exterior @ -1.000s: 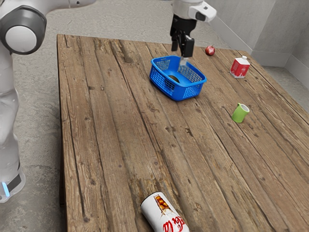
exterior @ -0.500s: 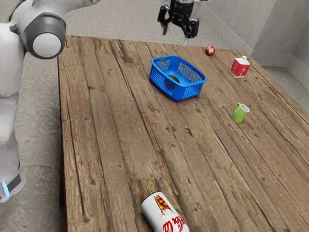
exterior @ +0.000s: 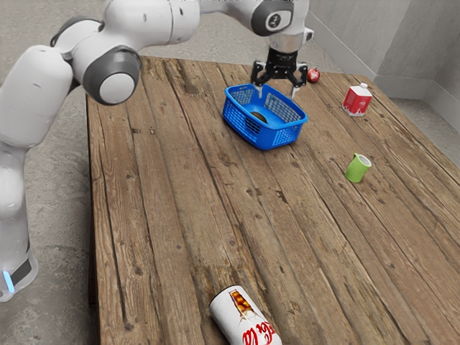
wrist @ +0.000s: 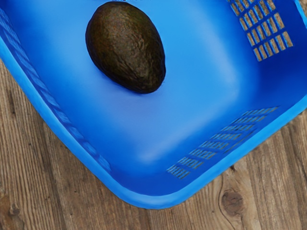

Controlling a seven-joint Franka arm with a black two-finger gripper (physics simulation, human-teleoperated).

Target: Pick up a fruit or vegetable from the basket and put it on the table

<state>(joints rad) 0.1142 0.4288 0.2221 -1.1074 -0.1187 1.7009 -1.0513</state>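
In the exterior view my gripper (exterior: pixel 277 92) hangs over the blue basket (exterior: pixel 269 136), near its far side, its two fingers spread wide with nothing between them. A dark avocado (exterior: pixel 259 117) lies on the basket's floor, partly hidden by the near wall. The wrist view looks down into the basket (wrist: pixel 158 200), where the brown, wrinkled avocado (wrist: pixel 125 47) rests on its side, apart from the walls in sight.
A red apple (exterior: pixel 313 75) is on the table (exterior: pixel 180 194) behind the basket. Toward the exterior view's right stand a red-and-white carton (exterior: pixel 357 100) and a green mug (exterior: pixel 358 168). A white-and-red can (exterior: pixel 244 316) lies at the near edge.
My hand first rose away from the basket, then came back down over it and turned, so the two fingers now show side by side. The basket and avocado have stayed put.
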